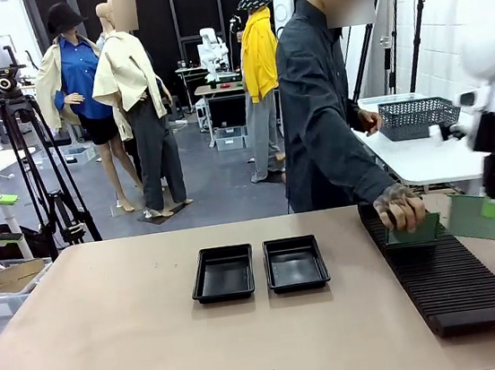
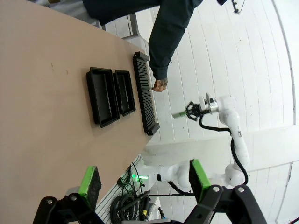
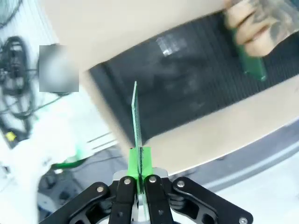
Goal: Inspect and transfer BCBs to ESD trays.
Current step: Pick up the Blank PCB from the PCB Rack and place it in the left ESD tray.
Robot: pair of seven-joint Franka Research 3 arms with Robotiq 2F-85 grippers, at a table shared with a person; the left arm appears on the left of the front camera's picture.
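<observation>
Thin flat green rectangular circuit board (image 1: pixel 489 217) pinched by its top edge between the pressed-together pads of the right gripper (image 1: pixel 494 207), hanging past the right edge of the tan table (image 1: pixel 114 346) with its long axis near level, just beside the long black ribbed slotted rack (image 1: pixel 449 282), a second green board (image 1: pixel 413 233) gripped there in a person's hand (image 1: pixel 400 207). Well apart to the left, near mid-table: two shallow black rectangular plastic trays (image 1: pixel 223 276) side by side, both bare, the right-hand tray (image 1: pixel 296 267) nearer the held board. Likely calls for a leftward carry over the rack by the right arm, with the left gripper (image 2: pixel 144 179) spread wide, holding nothing, high above the table and farther off.
</observation>
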